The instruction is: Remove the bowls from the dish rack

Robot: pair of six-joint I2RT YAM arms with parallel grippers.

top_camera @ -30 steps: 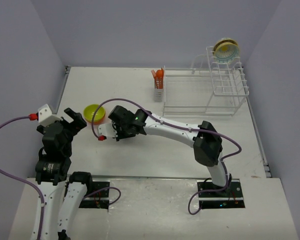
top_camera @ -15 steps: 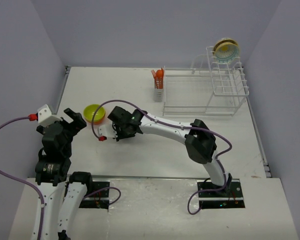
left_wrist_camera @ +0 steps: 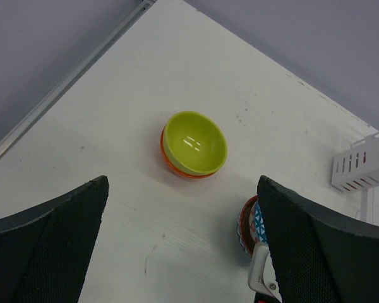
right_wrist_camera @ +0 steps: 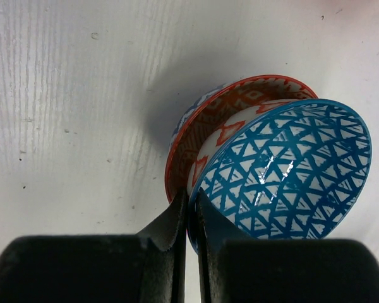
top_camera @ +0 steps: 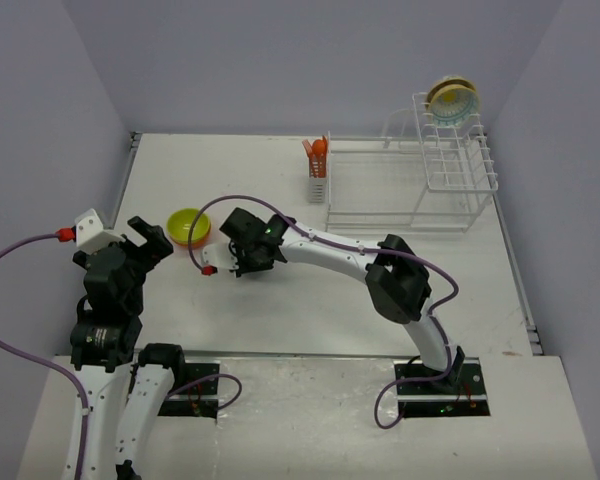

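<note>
Fingers (right_wrist_camera: 167,228) tight around blue bowl (right_wrist_camera: 290,170) rim

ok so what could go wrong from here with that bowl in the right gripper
1. The right gripper pinches only the rim of the blue patterned bowl, over the orange-red bowl; it could slip or tilt.
2. They are close to the lime-green bowl, stacked in an orange bowl; a careless set-down could knock that stack.
</note>
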